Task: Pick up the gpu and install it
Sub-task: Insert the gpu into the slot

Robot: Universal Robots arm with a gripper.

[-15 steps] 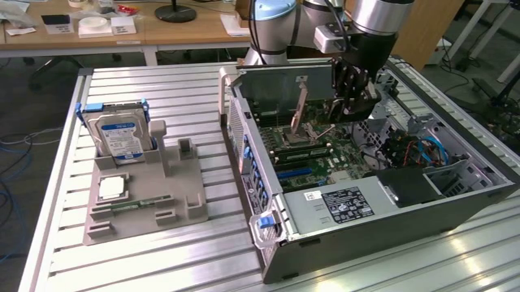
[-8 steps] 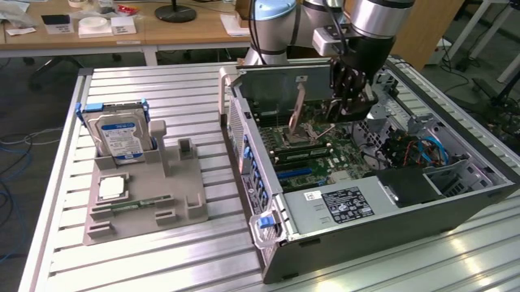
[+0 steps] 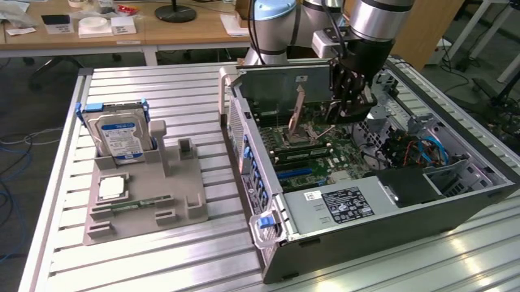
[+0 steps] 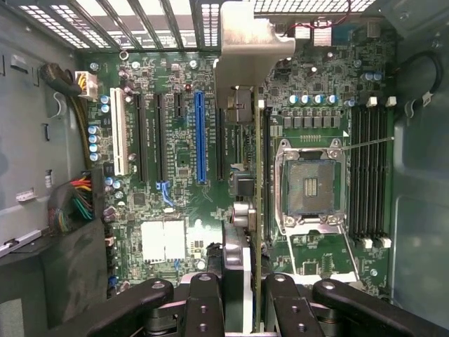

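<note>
The gripper has its fingers clamped narrowly on the gpu, carried edge-down so its connector can meet a slot; it hangs inside the open computer case, just over the motherboard, beside the blue slot.

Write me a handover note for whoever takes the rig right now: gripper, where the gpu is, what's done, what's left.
Gripper: shut on the gpu, holding it edge-down over the motherboard inside the open computer case.
Gpu: seen edge-on in the wrist view, its metal bracket toward the case's rear slots, hanging between the blue slot and the empty CPU socket.
Done: pickup; card carried into the case.
Left: seating it in a slot; whether it touches one yet cannot be told.
Hard drive is on the grey holder outside.
</note>
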